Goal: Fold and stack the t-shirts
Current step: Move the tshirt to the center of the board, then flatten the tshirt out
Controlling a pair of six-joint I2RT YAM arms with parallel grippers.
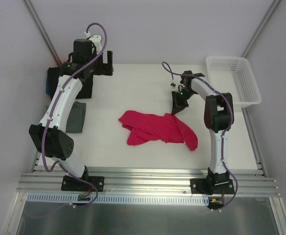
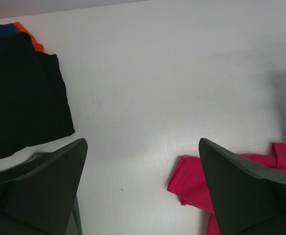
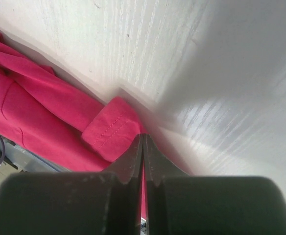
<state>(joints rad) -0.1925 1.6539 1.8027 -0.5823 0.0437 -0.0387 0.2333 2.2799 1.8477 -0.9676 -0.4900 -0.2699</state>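
Fabric looks soft, light, limp: crumpled crimson-pink cloth t-shirt [image 1: 155, 129] lies ctr of bench [image 1: 133, 83]. Right claw [image 3: 142, 139] pinched shut on its far edge by sleeve cuff [image 3: 111, 132]; hems prob. best hold. Left claw [image 2: 142, 143] wide open, empty.

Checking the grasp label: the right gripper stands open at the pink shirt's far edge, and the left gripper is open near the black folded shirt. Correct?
Not quite: the right gripper is shut, pinching the edge of the pink shirt, as the right wrist view shows. The left gripper is open near the black folded shirt.
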